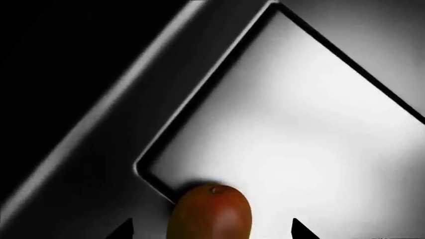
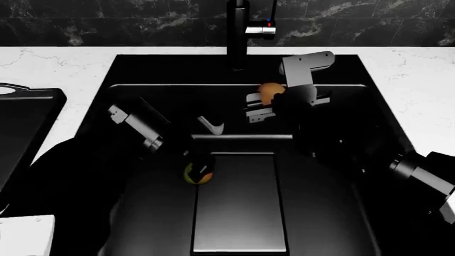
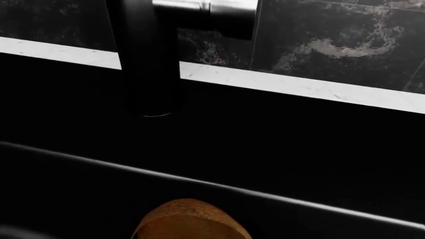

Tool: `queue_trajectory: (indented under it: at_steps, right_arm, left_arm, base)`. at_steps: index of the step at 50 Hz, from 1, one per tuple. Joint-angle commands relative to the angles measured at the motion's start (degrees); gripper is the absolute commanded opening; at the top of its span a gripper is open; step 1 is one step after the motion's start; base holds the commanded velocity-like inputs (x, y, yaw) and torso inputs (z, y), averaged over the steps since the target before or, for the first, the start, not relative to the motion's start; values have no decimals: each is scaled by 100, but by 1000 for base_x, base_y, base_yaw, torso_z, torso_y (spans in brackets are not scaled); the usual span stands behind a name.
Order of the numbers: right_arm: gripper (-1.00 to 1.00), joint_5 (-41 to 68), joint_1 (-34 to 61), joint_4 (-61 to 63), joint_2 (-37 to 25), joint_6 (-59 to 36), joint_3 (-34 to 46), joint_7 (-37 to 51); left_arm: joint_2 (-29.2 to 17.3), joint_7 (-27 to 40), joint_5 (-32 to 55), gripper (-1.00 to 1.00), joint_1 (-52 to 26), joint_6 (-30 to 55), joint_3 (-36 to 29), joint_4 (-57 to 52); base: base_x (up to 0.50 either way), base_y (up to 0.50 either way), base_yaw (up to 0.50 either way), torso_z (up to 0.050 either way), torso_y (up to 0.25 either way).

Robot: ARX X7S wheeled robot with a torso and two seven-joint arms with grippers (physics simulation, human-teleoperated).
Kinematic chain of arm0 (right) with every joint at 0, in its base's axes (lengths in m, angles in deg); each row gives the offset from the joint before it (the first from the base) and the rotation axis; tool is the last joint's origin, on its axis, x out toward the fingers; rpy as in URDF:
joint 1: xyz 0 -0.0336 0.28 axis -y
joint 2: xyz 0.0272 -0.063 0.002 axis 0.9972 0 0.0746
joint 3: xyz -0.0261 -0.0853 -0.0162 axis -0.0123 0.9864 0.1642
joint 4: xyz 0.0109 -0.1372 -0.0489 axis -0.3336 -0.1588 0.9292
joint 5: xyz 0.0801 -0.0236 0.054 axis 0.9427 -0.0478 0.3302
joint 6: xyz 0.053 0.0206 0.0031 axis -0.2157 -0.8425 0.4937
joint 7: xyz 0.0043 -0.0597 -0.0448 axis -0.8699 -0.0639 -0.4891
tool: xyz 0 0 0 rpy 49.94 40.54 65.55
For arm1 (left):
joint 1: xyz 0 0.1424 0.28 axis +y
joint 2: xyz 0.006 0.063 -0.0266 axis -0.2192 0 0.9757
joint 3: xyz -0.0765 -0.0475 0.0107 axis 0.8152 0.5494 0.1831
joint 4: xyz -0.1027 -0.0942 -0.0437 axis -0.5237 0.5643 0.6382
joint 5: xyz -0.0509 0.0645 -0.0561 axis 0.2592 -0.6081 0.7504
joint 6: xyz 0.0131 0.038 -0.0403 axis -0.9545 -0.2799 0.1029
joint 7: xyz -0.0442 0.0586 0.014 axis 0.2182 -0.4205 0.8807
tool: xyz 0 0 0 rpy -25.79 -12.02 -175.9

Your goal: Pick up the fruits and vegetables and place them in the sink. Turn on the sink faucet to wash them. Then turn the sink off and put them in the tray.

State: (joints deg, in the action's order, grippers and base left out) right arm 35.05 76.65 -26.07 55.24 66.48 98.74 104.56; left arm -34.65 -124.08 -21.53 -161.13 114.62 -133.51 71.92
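The green-yellow, red-blushed mango (image 1: pixel 211 211) lies on the sink (image 2: pixel 320 69) floor at a corner of the stepped bottom (image 1: pixel 292 124). My left gripper (image 1: pixel 212 230) is open around it, with a gap between each fingertip and the fruit. From the head the mango (image 2: pixel 197 173) shows just under the left gripper (image 2: pixel 202 161). The tan-brown fruit (image 2: pixel 268 93) hangs over the sink's back part, and my right gripper (image 2: pixel 260 104) is shut on it. The same fruit (image 3: pixel 190 221) fills the wrist view's edge, its fingers hidden. The sink faucet (image 2: pixel 238 32) stands behind it.
The faucet's black column (image 3: pixel 147 55) and silver block (image 3: pixel 206 7) are close ahead of the right wrist. A shallow black tray (image 2: pixel 44 100) lies on the white counter (image 2: pixel 71 64) left of the sink. A white object (image 2: pixel 25 234) sits at the near left corner.
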Motion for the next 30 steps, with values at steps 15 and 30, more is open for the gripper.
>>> queue_trajectory:
  at_steps: [15, 30]
  right_arm:
    - [-100, -304, 495, 1003, -459, -135, -121, 560]
    - [-100, -384, 643, 1437, -619, -188, -152, 801]
  left_arm:
    - [131, -448, -1097, 100, 133, 292, 829, 165]
    - [131, -373, -962, 100, 41, 263, 848, 215]
  base:
    - [0, 0, 0, 0, 0]
    - [0, 0, 0, 0, 0]
